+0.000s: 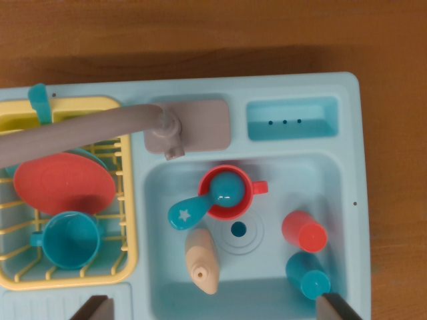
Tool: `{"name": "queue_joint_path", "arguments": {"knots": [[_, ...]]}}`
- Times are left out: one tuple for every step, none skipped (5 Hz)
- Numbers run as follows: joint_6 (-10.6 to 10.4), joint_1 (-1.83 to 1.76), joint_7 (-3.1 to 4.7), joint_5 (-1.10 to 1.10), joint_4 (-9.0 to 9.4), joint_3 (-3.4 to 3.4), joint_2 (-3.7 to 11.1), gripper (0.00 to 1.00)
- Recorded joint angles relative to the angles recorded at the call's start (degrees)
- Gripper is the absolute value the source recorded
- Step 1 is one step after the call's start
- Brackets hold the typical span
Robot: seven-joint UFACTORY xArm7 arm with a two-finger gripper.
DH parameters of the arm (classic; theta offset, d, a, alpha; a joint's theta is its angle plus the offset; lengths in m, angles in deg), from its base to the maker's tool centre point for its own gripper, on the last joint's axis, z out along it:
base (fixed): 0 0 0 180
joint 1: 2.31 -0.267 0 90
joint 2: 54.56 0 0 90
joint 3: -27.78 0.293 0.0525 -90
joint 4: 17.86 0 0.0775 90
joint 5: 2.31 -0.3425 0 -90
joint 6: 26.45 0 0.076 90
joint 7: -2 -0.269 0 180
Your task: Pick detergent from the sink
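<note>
While spread open above the sink (333, 167), fingers (212, 308) grip nothing; detergent (203, 261) lying beside the drain (238, 231), near the basin's front wall.

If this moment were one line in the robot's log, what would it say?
stage: above sink | gripper: open, empty | detergent bottle: lying in basin, untouched | nearby: red pot, red cup

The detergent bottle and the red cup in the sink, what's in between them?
In the wrist view, only the drain lies on the sink floor between the detergent bottle and the red cup; nothing else sits there.
</note>
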Motion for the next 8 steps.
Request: {"name": "queue_joint_path", "arguments": {"knots": [[0.00,0.00,0.00,0.00,0.00,0.00,0.00,0.00],[-0.10,0.00,0.05,-0.01,0.09,-0.01,0.01,0.00],[-0.10,0.00,0.05,-0.01,0.09,-0.01,0.01,0.00],[-0.56,0.01,0.30,-0.07,0.54,-0.03,0.05,0.00],[-0.56,0.01,0.30,-0.07,0.54,-0.03,0.05,0.00],[-1.41,0.03,0.76,-0.17,1.34,-0.08,0.12,0.00],[-1.41,0.03,0.76,-0.17,1.34,-0.08,0.12,0.00],[-2.59,0.06,1.40,-0.31,2.48,-0.15,0.23,0.00]]}}
